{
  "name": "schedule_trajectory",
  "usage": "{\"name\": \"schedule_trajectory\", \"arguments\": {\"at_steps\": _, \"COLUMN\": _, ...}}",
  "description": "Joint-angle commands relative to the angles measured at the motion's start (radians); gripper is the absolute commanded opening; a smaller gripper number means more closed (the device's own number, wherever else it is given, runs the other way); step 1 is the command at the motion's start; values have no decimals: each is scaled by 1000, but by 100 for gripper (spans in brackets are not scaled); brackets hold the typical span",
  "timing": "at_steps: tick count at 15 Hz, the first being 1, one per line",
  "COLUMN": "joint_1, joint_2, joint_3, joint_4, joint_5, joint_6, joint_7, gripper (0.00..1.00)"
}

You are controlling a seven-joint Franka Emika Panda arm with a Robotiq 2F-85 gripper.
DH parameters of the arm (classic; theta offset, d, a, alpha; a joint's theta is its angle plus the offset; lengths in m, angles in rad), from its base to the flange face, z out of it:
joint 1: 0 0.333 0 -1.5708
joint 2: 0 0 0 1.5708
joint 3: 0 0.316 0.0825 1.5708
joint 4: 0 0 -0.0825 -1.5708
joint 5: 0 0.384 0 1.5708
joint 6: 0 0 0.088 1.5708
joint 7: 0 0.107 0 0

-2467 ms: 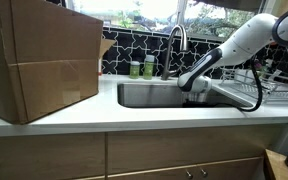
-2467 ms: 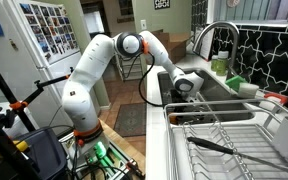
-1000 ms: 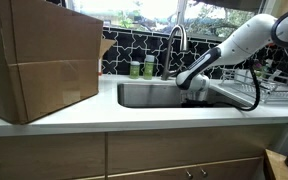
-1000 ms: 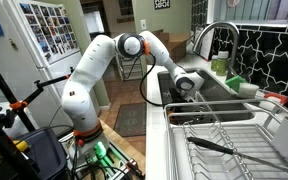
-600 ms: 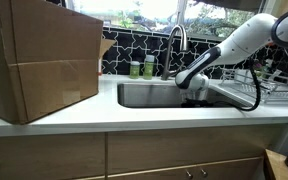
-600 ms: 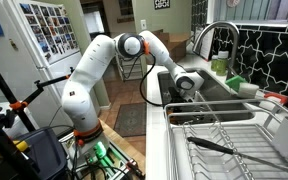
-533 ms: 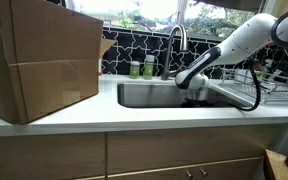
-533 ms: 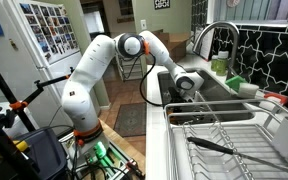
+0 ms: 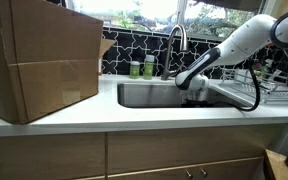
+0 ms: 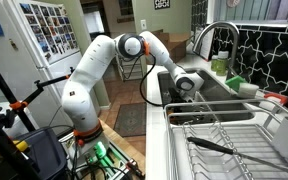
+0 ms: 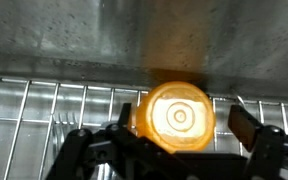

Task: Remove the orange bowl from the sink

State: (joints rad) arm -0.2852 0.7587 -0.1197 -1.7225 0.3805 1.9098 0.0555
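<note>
The orange bowl (image 11: 176,116) shows clearly only in the wrist view, upside down on the wire grid at the bottom of the sink, its round base facing the camera. My gripper (image 11: 184,135) is open, with one finger on each side of the bowl and a gap between the fingers and the bowl. In both exterior views the gripper (image 9: 195,92) (image 10: 187,85) is lowered into the steel sink (image 9: 149,96) and the bowl is hidden by the sink wall in the first and partly visible in the second.
A large cardboard box (image 9: 39,60) stands on the counter beside the sink. A faucet (image 9: 176,45) and green bottles (image 9: 142,68) are behind the sink. A wire dish rack (image 10: 224,135) sits on the counter at the other side.
</note>
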Motion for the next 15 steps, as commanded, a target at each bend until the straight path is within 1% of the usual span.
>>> {"name": "schedule_trajectory", "arguments": {"at_steps": 1, "joint_1": 9, "joint_2": 25, "joint_3": -10, "joint_4": 15, "joint_5": -15, "joint_6": 38, "joint_7": 29, "gripper": 95}}
{"name": "schedule_trajectory", "arguments": {"at_steps": 2, "joint_1": 9, "joint_2": 26, "joint_3": -10, "joint_4": 15, "joint_5": -14, "joint_6": 44, "joint_7": 30, "gripper": 95}}
{"name": "schedule_trajectory", "arguments": {"at_steps": 3, "joint_1": 10, "joint_2": 28, "joint_3": -9, "joint_4": 16, "joint_5": -15, "joint_6": 47, "joint_7": 32, "gripper": 88}}
{"name": "schedule_trajectory", "arguments": {"at_steps": 4, "joint_1": 9, "joint_2": 30, "joint_3": -8, "joint_4": 16, "joint_5": -14, "joint_6": 49, "joint_7": 33, "gripper": 73}}
{"name": "schedule_trajectory", "arguments": {"at_steps": 6, "joint_1": 9, "joint_2": 32, "joint_3": -7, "joint_4": 17, "joint_5": -14, "joint_6": 47, "joint_7": 36, "gripper": 52}}
{"name": "schedule_trajectory", "arguments": {"at_steps": 7, "joint_1": 9, "joint_2": 31, "joint_3": -7, "joint_4": 21, "joint_5": -13, "joint_6": 48, "joint_7": 38, "gripper": 49}}
{"name": "schedule_trajectory", "arguments": {"at_steps": 10, "joint_1": 7, "joint_2": 26, "joint_3": -7, "joint_4": 17, "joint_5": -9, "joint_6": 49, "joint_7": 37, "gripper": 49}}
{"name": "schedule_trajectory", "arguments": {"at_steps": 15, "joint_1": 0, "joint_2": -35, "joint_3": -14, "joint_4": -24, "joint_5": -6, "joint_6": 49, "joint_7": 27, "gripper": 49}}
